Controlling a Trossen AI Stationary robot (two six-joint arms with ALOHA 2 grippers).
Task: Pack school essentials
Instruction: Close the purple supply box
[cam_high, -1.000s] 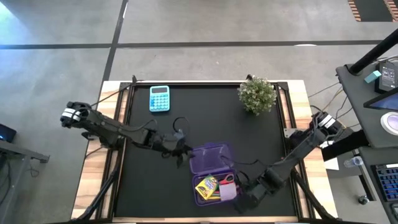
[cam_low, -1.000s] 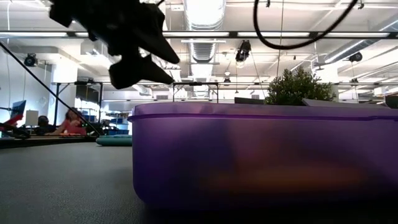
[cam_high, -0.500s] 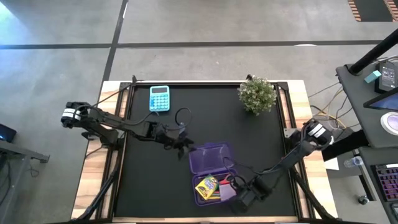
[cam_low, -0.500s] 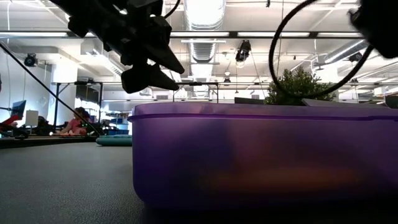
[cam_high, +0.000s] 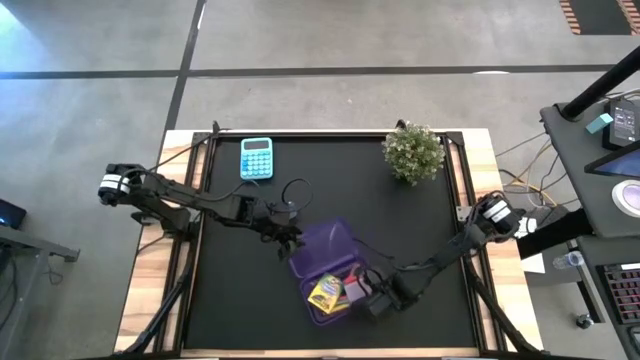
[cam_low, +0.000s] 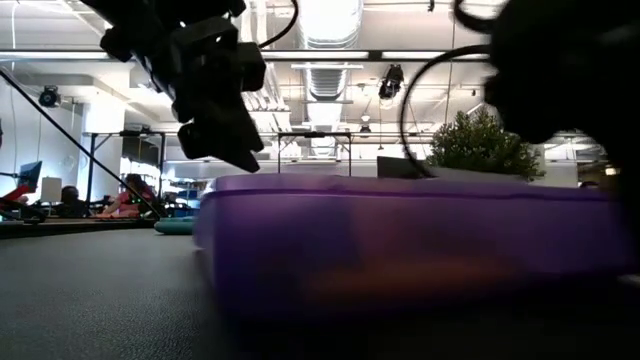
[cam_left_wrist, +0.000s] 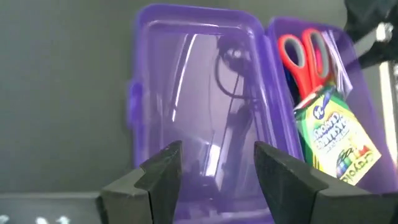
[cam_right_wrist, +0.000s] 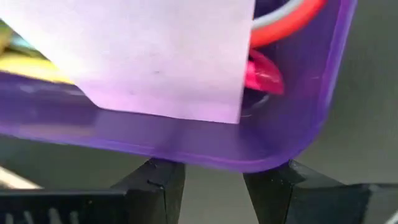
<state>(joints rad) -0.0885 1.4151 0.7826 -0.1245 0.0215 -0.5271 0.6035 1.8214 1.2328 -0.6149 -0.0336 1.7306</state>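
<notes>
Purple case (cam_high: 325, 262) lies open near the tabletop's (cam_high: 400, 230) front edge, skewed, long axis running diagonally, lid half toward the left hand. Inside the tray: crayon box (cam_left_wrist: 333, 135), red-handled scissors (cam_left_wrist: 303, 59), lilac note pad (cam_right_wrist: 143, 56), a pink pen (cam_right_wrist: 264, 76). Left hand (cam_left_wrist: 216, 173) hovers at the lid's edge, fingers partly apart, empty. Right hand (cam_right_wrist: 212, 182) sits at the tray's outer wall, fingers partly apart, gripping nothing. Bare tabletop behind the case; plant (cam_high: 413, 152) and calculator (cam_high: 257, 158) at the back edge.

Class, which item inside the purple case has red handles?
The scissors, lying beside the crayon box; nothing else in the purple case has looped red handles.
</notes>
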